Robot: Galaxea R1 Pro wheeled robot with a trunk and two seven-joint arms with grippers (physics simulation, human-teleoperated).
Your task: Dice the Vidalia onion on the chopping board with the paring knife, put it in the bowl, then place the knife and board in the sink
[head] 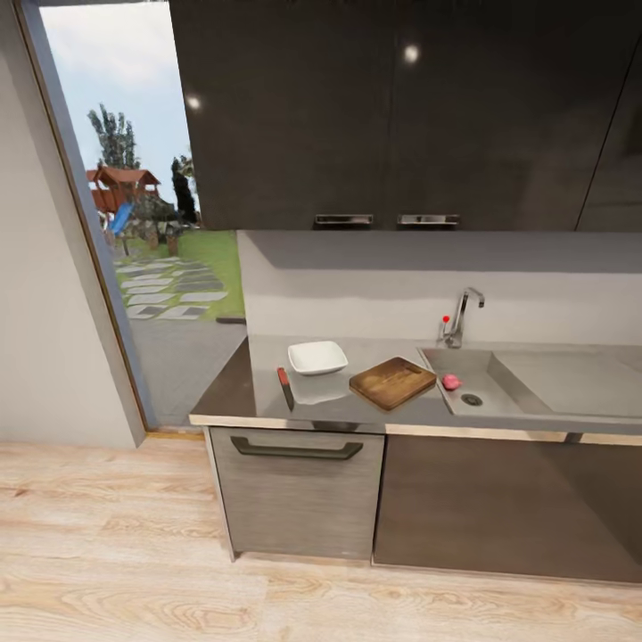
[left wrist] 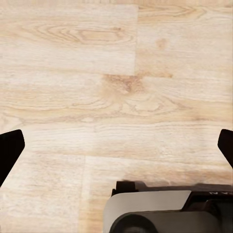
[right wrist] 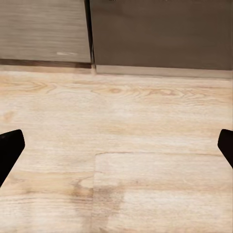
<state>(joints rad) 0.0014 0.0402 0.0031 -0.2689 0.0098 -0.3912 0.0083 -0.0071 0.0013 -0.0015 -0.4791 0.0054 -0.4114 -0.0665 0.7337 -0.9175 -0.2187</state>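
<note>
In the head view the grey worktop (head: 232, 392) is seen above dark cabinet fronts, with the wood-plank floor (head: 107, 544) in front of it. Near the middle of the worktop the chopping board (head: 392, 382) is laid flat, turned at an angle, its right corner just beside the rim of the sink (head: 499, 392). At about 10 o'clock from the board the white bowl (head: 317, 357) is set, apart from the board. The paring knife (head: 285, 388) is laid at about 8 o'clock from the bowl, near the front edge of the worktop, its red handle pointing away from the wall's opposite side, toward the backsplash. Inside the basin a pinkish onion (head: 451, 382) is seen against the left wall, with the round drain at about 4 o'clock from it. The chrome tap (head: 460, 316) is stood behind the basin. In the left wrist view the left fingers (left wrist: 10, 150) are seen as 2 dark tips spread wide apart over bare floor, nothing held between them. In the right wrist view the right fingers (right wrist: 10, 150) are likewise spread wide over the floor, with cabinet bases beyond.
</note>
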